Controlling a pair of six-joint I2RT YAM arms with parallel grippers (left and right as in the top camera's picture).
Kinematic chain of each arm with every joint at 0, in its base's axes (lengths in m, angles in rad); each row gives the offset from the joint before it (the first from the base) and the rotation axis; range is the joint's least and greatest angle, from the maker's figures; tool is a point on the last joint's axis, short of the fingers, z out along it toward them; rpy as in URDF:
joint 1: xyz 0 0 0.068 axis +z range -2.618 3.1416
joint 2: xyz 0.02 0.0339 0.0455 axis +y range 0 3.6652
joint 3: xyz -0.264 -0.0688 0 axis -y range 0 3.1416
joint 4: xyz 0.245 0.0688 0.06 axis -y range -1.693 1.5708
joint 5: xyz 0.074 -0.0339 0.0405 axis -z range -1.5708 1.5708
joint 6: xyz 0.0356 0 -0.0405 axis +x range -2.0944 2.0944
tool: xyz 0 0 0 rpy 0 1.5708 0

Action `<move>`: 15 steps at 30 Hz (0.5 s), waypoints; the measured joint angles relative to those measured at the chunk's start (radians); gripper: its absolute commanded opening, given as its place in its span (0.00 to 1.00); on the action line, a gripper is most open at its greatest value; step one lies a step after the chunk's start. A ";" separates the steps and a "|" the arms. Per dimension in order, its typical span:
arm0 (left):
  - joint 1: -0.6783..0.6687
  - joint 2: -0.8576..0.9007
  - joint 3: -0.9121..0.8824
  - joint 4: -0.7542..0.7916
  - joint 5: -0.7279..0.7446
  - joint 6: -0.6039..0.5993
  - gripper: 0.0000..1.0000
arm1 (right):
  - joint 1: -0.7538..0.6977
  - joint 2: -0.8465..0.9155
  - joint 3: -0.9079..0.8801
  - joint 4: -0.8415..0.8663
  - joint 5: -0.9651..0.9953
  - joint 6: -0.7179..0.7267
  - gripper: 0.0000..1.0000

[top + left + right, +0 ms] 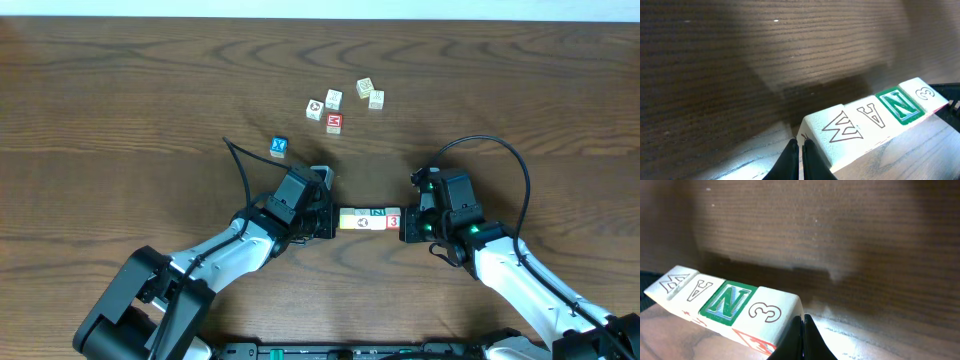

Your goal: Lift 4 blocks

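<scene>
Between left hand (333,222) and right hand (405,224), four blocks (369,219), pressed together

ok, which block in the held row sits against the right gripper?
The white wooden cube marked "3", at the row's end, beside the green "N" cube.

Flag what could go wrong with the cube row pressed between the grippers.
The row of four wooden letter cubes is squeezed only at its ends, between the shut left gripper and right gripper. Nothing grips its middle, so it may buckle and drop. Uneven arm motion could loosen the squeeze.
</scene>
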 measured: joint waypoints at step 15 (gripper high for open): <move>0.000 0.000 0.000 -0.011 0.004 0.003 0.07 | 0.000 0.000 0.005 -0.024 -0.010 -0.013 0.01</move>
